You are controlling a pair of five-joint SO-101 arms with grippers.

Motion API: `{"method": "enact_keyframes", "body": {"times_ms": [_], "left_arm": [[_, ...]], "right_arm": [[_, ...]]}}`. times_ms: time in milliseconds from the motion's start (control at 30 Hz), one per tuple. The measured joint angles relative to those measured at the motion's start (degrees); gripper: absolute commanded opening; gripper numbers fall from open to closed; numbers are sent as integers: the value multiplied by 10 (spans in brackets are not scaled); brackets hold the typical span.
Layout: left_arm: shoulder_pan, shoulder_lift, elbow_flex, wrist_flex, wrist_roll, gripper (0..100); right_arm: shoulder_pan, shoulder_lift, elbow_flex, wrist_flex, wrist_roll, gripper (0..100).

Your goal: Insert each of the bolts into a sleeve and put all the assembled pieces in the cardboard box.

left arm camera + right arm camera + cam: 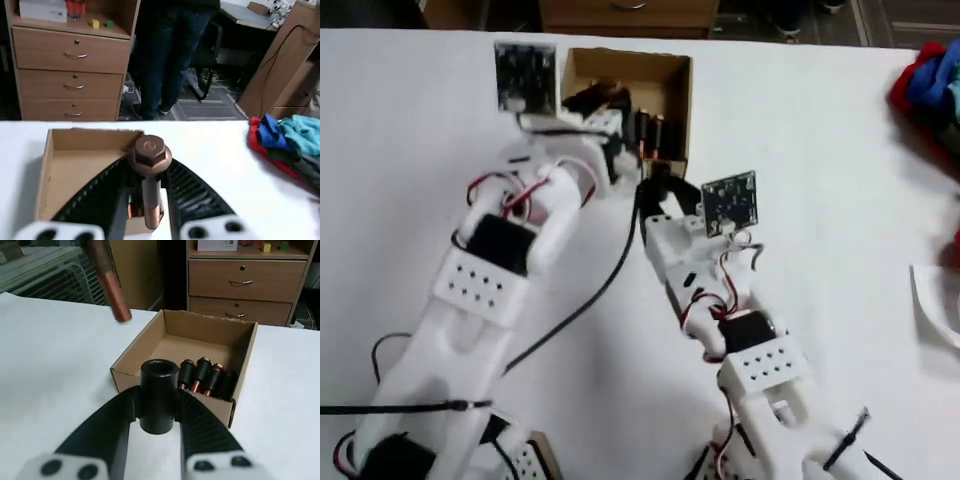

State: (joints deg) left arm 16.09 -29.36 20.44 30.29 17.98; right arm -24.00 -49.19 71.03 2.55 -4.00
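Sleeve (159, 396) upright, bore up, pinched by right fingers (200, 425) just at 6 o'clock of box (630, 58): likely steadied to receive bolt. Left fingers (100, 195) pinch bolt (150, 190), shank down, tilted, near sleeve's 11 o'clock, not yet aligned. Assembled pieces (202, 374) lie in box.

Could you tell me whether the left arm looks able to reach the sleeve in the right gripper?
Probably yes: the sleeve stands upright in the right gripper, bore up, and the bolt in the left gripper hangs nearby, nothing between them.
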Motion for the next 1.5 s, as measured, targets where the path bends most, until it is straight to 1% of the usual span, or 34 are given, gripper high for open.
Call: {"method": "enact_keyframes", "body": {"times_ms": [100, 167, 267, 400, 533, 633, 867, 1167, 1333, 1500], "left_arm": [[11, 30, -74, 31, 0, 26], [24, 42, -96, 52, 0, 26], [42, 54, -100, 68, 0, 26], [59, 55, -100, 69, 0, 26], [63, 55, -100, 69, 0, 26], [62, 55, -99, 69, 0, 26], [64, 55, -73, 71, 0, 26], [64, 55, -70, 69, 0, 26], [64, 55, -69, 55, 0, 26], [61, 55, -61, 55, 0, 26]], "right_arm": [[-1, 22, 2, -30, 0, 22], [-4, 36, 2, -50, 0, 22], [-6, 55, 2, -78, 4, 22], [-5, 88, 2, -116, 48, 22], [-6, 118, 2, -149, 62, 22], [-2, 125, 2, -153, 64, 22], [47, 126, 1, -153, 64, 22], [47, 126, 1, -153, 64, 22], [25, 126, 1, -153, 64, 22], [26, 126, 1, -153, 64, 22]]}}
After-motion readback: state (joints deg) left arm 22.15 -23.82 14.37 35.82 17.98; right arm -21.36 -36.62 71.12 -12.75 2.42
